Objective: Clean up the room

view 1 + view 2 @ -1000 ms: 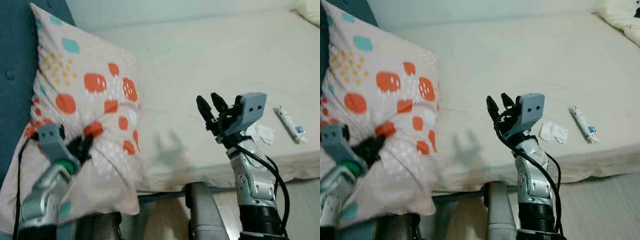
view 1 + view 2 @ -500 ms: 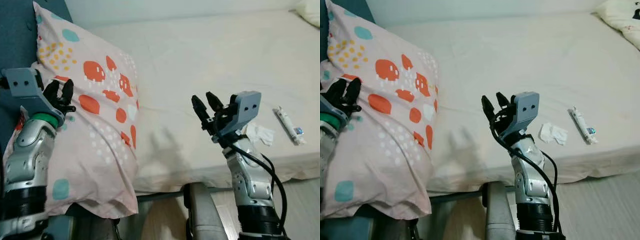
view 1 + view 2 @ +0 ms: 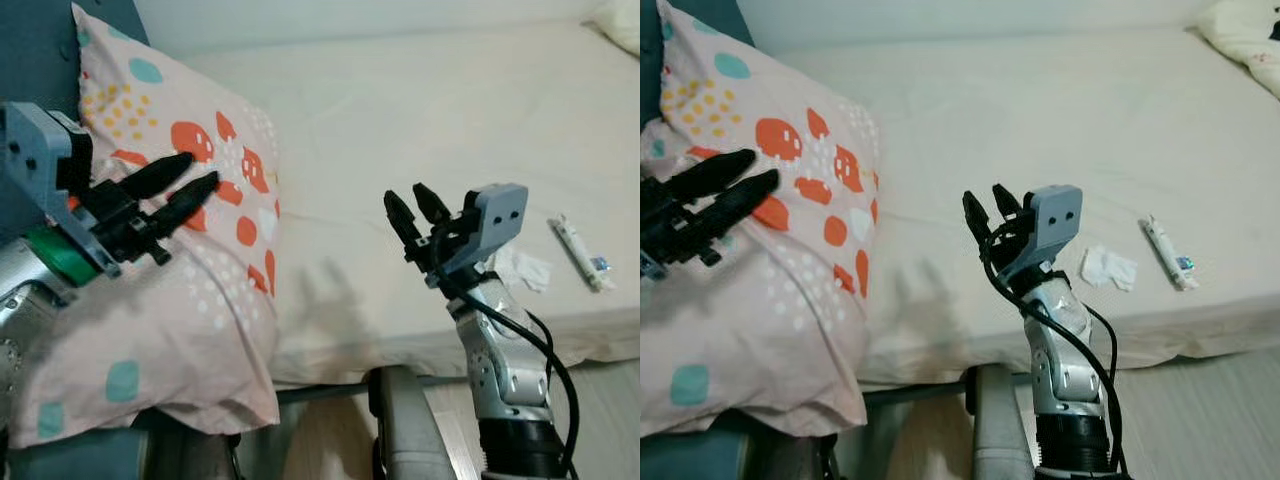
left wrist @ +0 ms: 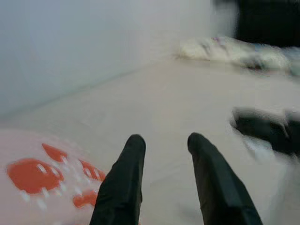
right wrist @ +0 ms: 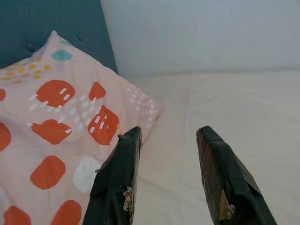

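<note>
A pink pillow (image 3: 200, 300) with orange and teal spots leans on the teal headboard (image 3: 40, 50) at the left end of the bed (image 3: 420, 110). My left gripper (image 3: 200, 172) hovers in front of the pillow's upper part, open and holding nothing, fingers pointing out over the bed. In the left wrist view its fingers (image 4: 133, 159) stand apart above the pillow (image 4: 33, 173). My right gripper (image 3: 407, 197) is raised at the bed's near edge, open and empty, aimed toward the pillow (image 5: 56, 122).
A crumpled white tissue (image 3: 520, 268) and a small white tube (image 3: 578, 250) lie on the sheet near the front edge, right of my right arm. A second pillow (image 3: 1240, 35) sits at the far right. Wood floor (image 3: 1200, 420) shows below the bed.
My left gripper let go of the pillow's lower part, rose, and now points across the pillow with its fingers apart. The pillow has settled against the headboard. The right arm barely moved.
</note>
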Tool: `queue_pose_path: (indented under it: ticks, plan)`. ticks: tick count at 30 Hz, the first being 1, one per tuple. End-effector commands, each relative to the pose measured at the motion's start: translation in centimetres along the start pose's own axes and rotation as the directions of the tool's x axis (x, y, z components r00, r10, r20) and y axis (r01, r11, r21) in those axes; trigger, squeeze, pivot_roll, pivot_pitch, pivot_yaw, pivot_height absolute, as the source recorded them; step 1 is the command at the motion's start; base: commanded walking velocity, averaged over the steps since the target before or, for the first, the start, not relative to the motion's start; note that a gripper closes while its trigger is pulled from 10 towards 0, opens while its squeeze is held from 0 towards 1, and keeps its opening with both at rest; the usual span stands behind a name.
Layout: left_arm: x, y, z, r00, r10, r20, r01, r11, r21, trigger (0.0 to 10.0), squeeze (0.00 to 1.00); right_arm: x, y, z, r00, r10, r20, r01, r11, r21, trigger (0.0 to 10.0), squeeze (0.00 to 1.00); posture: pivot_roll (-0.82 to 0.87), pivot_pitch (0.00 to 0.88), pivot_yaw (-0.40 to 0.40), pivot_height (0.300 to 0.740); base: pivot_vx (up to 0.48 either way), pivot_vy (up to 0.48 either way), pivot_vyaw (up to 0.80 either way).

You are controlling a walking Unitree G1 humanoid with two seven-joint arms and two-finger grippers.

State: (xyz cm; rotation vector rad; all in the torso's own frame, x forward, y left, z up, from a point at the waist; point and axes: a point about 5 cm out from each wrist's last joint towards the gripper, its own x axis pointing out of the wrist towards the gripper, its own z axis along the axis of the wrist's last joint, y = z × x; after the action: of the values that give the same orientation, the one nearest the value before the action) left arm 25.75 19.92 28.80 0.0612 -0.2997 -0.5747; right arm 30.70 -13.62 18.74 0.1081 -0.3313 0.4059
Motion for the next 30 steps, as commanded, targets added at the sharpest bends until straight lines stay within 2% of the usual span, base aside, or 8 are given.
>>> queue_pose_path:
  ticks: [1, 2, 3, 4, 5, 16, 23, 30]
  plan:
    - [0.9, 0.1, -0.2, 0.993, 0.111, 0.026, -0.111, 0.994, -0.009, 10.0, 0.00, 0.2, 0.3, -0.1, 1.000, 0.001, 0.007, -0.001, 1.000, 0.000, 10.0, 0.00, -0.05, 0.070, 0.071, 0.575, 0.000, 0.000, 0.00]
    - [2.2, 0.6, -1.0, 0.959, 0.281, 0.031, -0.281, 0.960, 0.001, 10.0, 0.00, 0.4, 0.2, 0.0, 1.000, -0.006, 0.014, 0.006, 1.000, -0.015, 10.0, 0.00, -0.05, 0.066, 0.070, 0.575, 0.000, 0.000, 0.00]
    - [2.2, 0.6, -1.0, 0.959, 0.281, 0.031, -0.281, 0.960, 0.001, 10.0, 0.00, 0.4, 0.2, 0.0, 1.000, -0.006, 0.014, 0.006, 1.000, -0.015, 10.0, 0.00, -0.05, 0.066, 0.070, 0.575, 0.000, 0.000, 0.00]
    - [3.6, 0.5, -3.9, 0.862, 0.506, -0.015, -0.500, 0.856, 0.135, 10.0, 0.00, 0.5, 0.3, -0.1, 0.999, -0.032, 0.021, 0.032, 0.999, -0.020, 10.0, 0.00, -0.06, 0.057, 0.068, 0.585, 0.000, 0.000, 0.00]
    - [3.7, 0.3, -4.7, 0.843, 0.538, -0.026, -0.525, 0.832, 0.178, 10.0, 0.00, 0.5, 0.3, -0.1, 0.999, -0.039, 0.021, 0.039, 0.999, -0.018, 10.0, 0.00, -0.06, 0.057, 0.068, 0.590, 0.000, 0.000, 0.00]
    - [3.4, -3.6, -11.1, 0.884, 0.369, -0.287, -0.397, 0.917, -0.041, 10.0, 0.00, -0.8, 0.6, -1.9, 0.996, -0.084, -0.033, 0.084, 0.996, 0.005, 10.0, 0.00, -0.10, 0.043, 0.078, 0.624, 0.000, 0.000, 0.00]
    - [3.9, -3.7, -11.6, 0.871, 0.406, -0.277, -0.428, 0.903, -0.021, 10.0, 0.00, -0.9, 0.6, -2.0, 0.995, -0.090, -0.035, 0.090, 0.996, 0.003, 10.0, 0.00, -0.10, 0.041, 0.079, 0.639, 0.000, 0.000, 0.00]
    - [4.9, -5.0, -12.1, 0.877, 0.377, -0.297, -0.428, 0.895, -0.129, 10.0, 0.00, -0.9, 0.3, -2.1, 0.995, -0.098, -0.036, 0.098, 0.995, -0.010, 10.0, 0.00, -0.10, 0.037, 0.077, 0.664, 0.000, 0.000, 0.00]
